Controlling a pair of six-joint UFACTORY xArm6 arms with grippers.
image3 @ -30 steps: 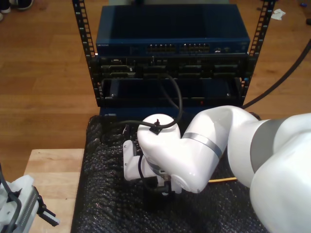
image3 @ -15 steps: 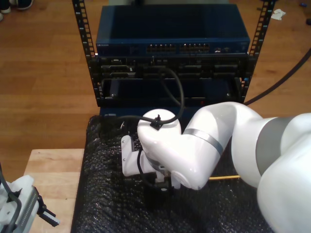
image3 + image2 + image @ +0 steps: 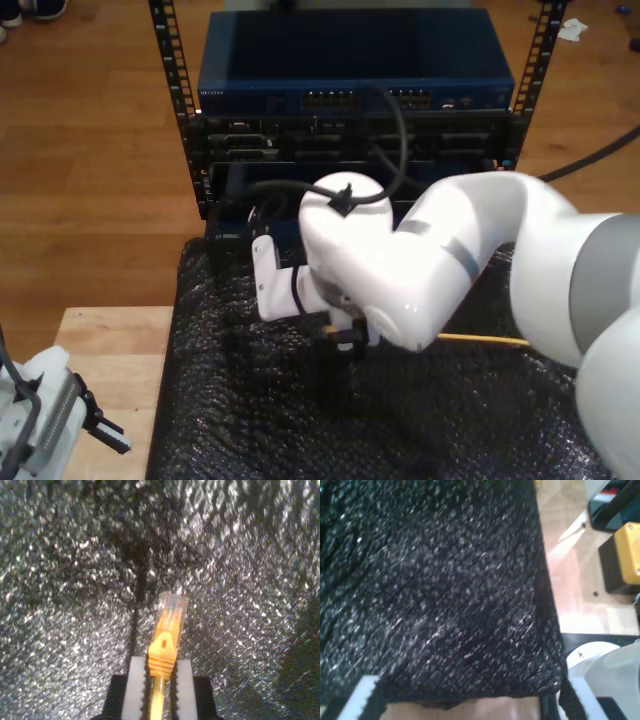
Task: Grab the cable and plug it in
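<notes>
My second gripper (image 3: 160, 680) grips one yellow-orange cable (image 3: 167, 645) between its two white fingers (image 3: 136, 687), the single clear plug (image 3: 173, 606) jutting just past the fingertips over the black bubble-wrap mat (image 3: 60, 605). My first gripper (image 3: 465, 705) hangs with both fingers spread apart, nothing between them, above the same mat's edge. Beyond stands one rack (image 3: 350, 120) with two port rows.

A lab: rack-mounted network switches (image 3: 355, 100) on a wooden floor (image 3: 90, 180)
</notes>
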